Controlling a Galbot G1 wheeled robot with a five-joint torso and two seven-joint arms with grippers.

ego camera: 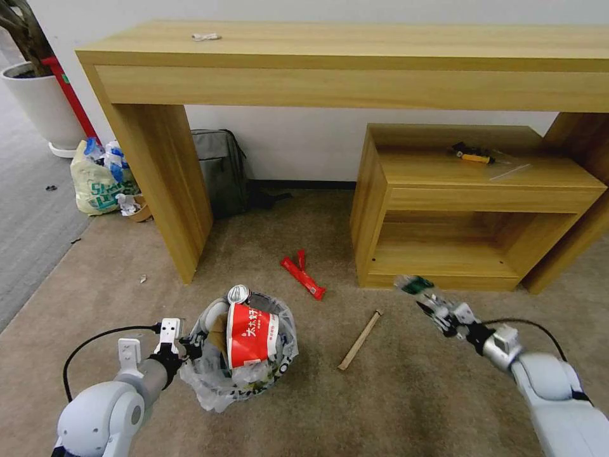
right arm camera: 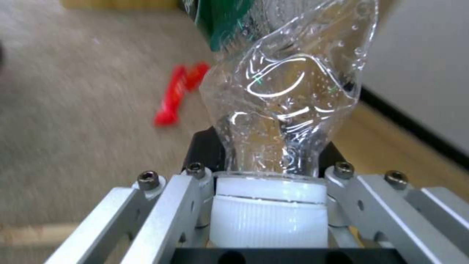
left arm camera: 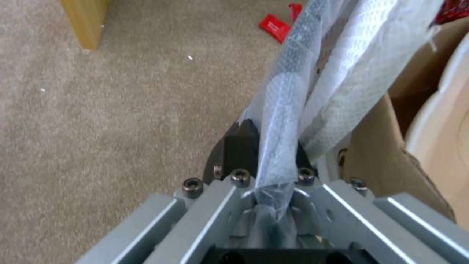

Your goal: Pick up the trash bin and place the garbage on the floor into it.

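Head view: the left gripper pinches the bag-lined rim of the bin, which is already heaped with garbage. To the right, well apart from the bin, the right gripper clamps a crushed bottle at its cap, raised above the floor. Remaining, as judged: the stick and, farther off, the red wrapper.

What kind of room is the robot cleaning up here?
Probably an office or lab corner set up like a lived-in room. A long wooden desk stands against a white wall, with a low wooden shelf unit and a grey backpack beneath it, a potted plant beside it, and beige carpet underfoot.
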